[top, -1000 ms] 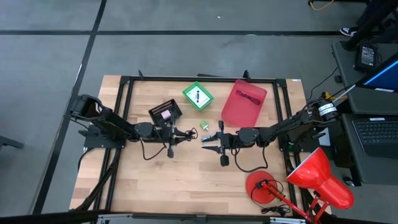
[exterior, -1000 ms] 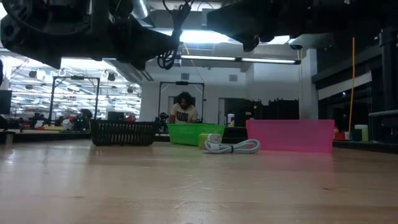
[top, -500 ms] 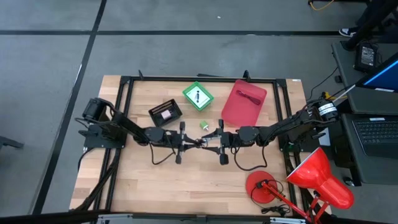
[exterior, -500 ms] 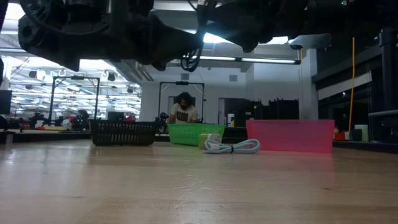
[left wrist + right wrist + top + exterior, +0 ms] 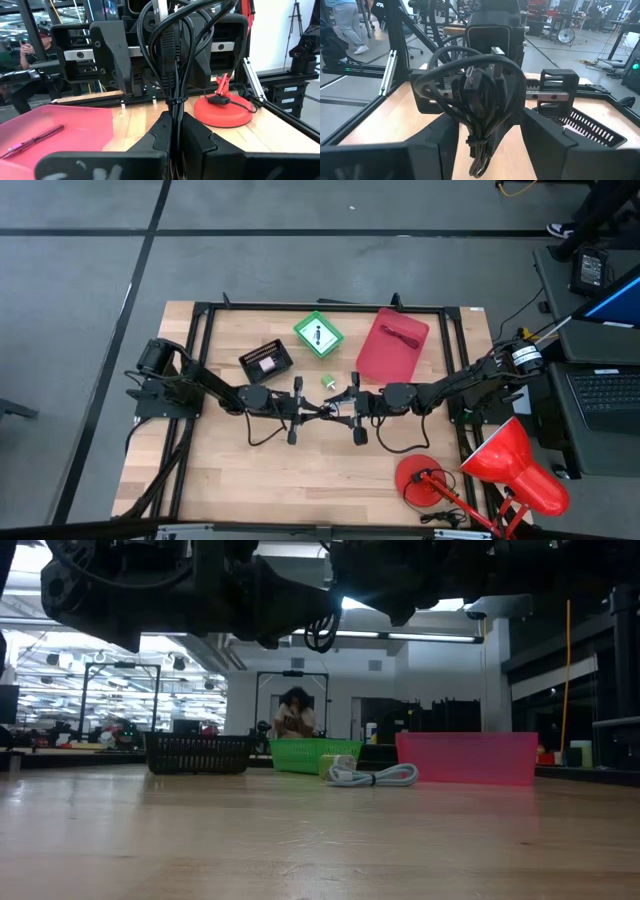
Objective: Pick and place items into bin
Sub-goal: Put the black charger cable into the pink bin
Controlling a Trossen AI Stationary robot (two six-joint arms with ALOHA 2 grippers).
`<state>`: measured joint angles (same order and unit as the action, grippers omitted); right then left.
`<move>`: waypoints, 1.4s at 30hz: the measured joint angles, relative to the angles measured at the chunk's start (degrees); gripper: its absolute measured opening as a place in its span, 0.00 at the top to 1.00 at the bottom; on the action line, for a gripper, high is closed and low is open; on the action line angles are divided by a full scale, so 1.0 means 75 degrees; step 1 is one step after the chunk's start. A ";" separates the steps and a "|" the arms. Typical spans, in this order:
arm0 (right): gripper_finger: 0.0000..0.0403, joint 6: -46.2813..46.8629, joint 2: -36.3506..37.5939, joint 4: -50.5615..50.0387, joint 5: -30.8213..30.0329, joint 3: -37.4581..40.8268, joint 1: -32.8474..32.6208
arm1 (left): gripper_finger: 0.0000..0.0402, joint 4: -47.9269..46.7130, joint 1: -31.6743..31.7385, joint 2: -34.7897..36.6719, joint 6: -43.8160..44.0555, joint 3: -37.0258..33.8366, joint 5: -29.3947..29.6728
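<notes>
The black cable (image 5: 172,60) hangs in a bundle above the middle of the table (image 5: 300,490), between the two arms. The left gripper (image 5: 174,131) pinches it tight. The right gripper (image 5: 487,132) has its jaws wide on both sides of the bundle and does not squeeze it. The black basket (image 5: 266,361), the green bin (image 5: 318,334) and the pink bin (image 5: 392,345) wait at the back edge. The loops look loose, so they could snag on the right gripper or slip free and drop short of a bin.
</notes>
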<state>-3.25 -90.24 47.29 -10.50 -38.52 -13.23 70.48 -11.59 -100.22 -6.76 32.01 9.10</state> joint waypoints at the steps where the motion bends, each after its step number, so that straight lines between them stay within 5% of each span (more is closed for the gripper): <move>1: 0.55 -0.0006 0.0000 -0.0001 0.0003 0.0000 0.0000 | 0.96 0.0000 0.0002 0.0000 -0.0003 0.0000 0.0002; 11: 0.96 -0.0045 0.0000 -0.0086 0.0480 0.0006 0.0000 | 0.96 -0.0003 -0.0004 0.0000 -0.0146 -0.0003 -0.0034; 22: 0.99 -0.0052 0.0000 -0.0085 0.0605 0.0012 0.0000 | 0.94 -0.0070 -0.0033 0.0000 -0.0146 -0.0003 -0.0014; 34: 1.00 -0.0061 0.0000 -0.0040 0.0631 0.0012 -0.0002 | 0.70 -0.0292 -0.0252 0.0041 -0.0207 0.0000 0.0825; 42: 1.00 -0.0067 0.0000 -0.0087 0.0600 0.0009 0.0000 | 0.64 -0.0292 -0.0260 0.0082 -0.0323 -0.0247 0.1317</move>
<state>-3.75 -90.24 46.63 -6.00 -38.46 -13.23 68.29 -13.54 -99.61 -9.19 30.16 18.98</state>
